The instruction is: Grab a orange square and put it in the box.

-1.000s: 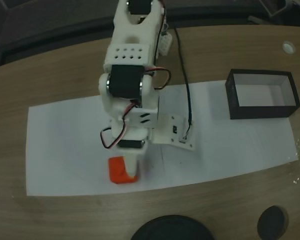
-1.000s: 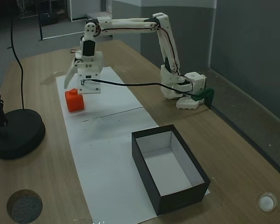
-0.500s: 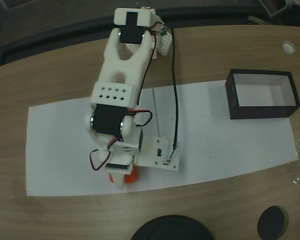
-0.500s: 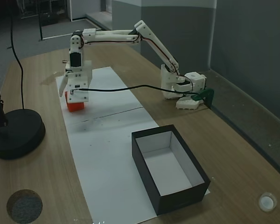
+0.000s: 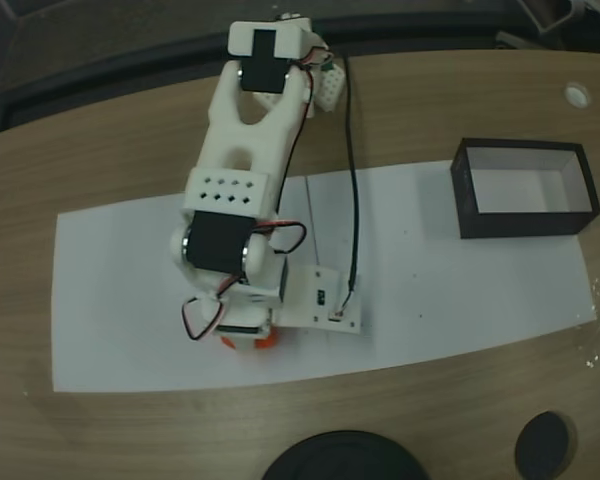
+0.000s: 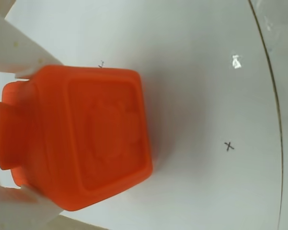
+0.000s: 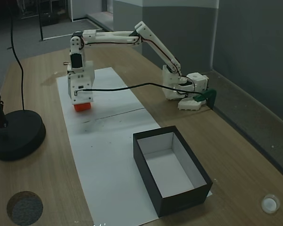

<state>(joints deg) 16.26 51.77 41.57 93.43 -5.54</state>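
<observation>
**2 white fingers clamp the orange cube over the paper**

1 orange square (image 6: 81, 139) sits between the 2 white fingers (image 6: 19, 52) of the gripper (image 6: 12, 139) in the wrist view: 1 finger presses its upper side, the other its lower side, so the pincer is closed on the cube. A faint raised mark shows on the face turned to the camera.

Seen from above, in a fixed view, the arm (image 5: 245, 180) reaches across the white paper sheet (image 5: 130, 290), and only a sliver of the cube (image 5: 263, 341) peeks out under the wrist, near the sheet's front edge. From the side, the cube (image 7: 83, 106) hangs just below the gripper, close to the paper (image 7: 108, 160).

Well apart from it, the box (image 7: 172, 167) stands open with black walls and a white inside, at the sheet's other end. 1 round black base (image 7: 16, 134) rests on the wooden table (image 7: 236, 155).
</observation>
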